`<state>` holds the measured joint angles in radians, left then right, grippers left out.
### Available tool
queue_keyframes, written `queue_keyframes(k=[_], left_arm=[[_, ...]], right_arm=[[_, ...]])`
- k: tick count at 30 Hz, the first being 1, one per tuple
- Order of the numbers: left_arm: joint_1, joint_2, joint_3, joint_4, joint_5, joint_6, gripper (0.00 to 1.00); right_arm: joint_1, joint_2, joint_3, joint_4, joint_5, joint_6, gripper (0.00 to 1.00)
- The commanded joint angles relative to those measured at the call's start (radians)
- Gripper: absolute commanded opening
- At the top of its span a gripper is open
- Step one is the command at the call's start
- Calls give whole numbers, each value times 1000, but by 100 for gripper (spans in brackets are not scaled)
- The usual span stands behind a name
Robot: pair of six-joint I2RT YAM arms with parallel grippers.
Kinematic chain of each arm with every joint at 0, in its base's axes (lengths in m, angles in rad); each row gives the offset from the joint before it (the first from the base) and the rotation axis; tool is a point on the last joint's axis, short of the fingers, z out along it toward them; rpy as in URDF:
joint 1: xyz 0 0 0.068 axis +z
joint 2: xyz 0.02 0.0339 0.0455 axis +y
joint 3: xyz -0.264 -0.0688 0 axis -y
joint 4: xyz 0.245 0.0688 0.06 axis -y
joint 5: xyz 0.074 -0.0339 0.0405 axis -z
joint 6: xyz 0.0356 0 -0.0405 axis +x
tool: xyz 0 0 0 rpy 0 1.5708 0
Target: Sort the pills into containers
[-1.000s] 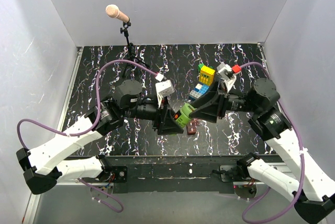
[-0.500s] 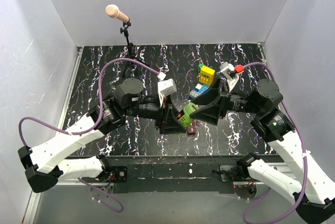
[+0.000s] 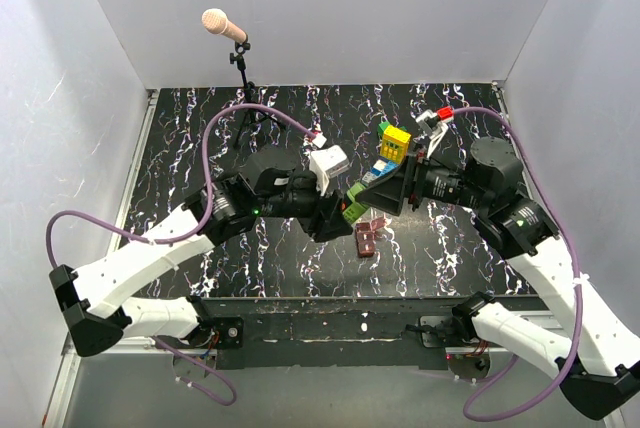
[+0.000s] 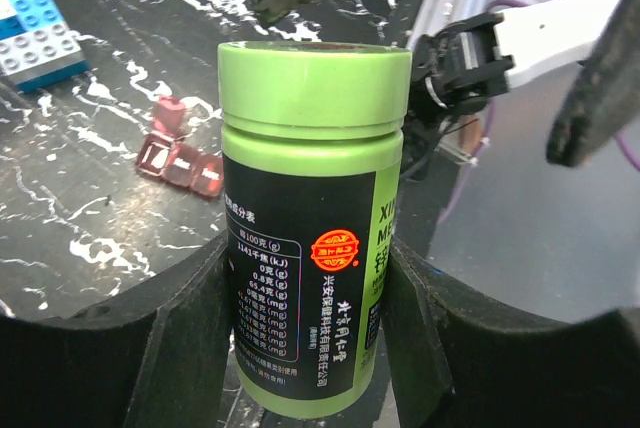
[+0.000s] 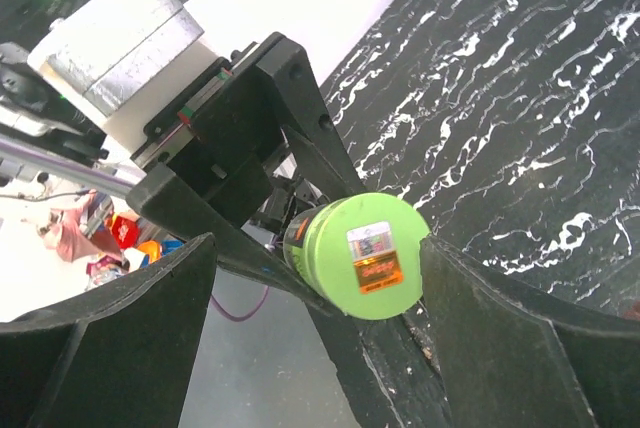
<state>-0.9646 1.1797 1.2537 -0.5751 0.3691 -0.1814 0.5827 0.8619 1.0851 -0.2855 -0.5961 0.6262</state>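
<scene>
Green bottle held in mid-air between the two arms, above a dark marbled table.

The table [image 3: 200,138] fills the middle of the scene. The left arm [image 3: 150,258] comes in from the near left and the right arm [image 3: 540,258] from the near right, and they meet near its middle. The left gripper [image 4: 305,298] is clamped on the labelled body of the green bottle [image 4: 310,198], one finger pressed to each side, carrying it clear of the table with the cap turned toward the right. The right gripper [image 5: 318,248] stands wide apart, a finger on either side of the cap with a gap showing on one side only, and has hold of nothing. Just beyond the bottle on the far side stands the yellow-and-blue brick stack [image 3: 390,153]. Just to its near right, the small red-brown box [image 3: 367,238] lies on the table, its flap apparently open.
</scene>
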Motion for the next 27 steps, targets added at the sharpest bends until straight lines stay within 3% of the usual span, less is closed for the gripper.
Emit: queue_keyframes(k=[1,8,18,22,27], left_arm=[[-3,17,64,-55,-119,57,0],[-5,41,76,-97,-214,95,0],[-6,64,76,-117,-256,120,0],[-6,69,76,-121,-256,122,0],[-8,69,75,-121,-248,118,0]], right_arm=[[-9,18,50,-41,74,32,89],[-37,126,131,-179,131,56,90],[-76,287,131,-172,-83,139,89],[-78,296,95,-126,-143,165,82],[-78,299,41,-75,-191,207,64]])
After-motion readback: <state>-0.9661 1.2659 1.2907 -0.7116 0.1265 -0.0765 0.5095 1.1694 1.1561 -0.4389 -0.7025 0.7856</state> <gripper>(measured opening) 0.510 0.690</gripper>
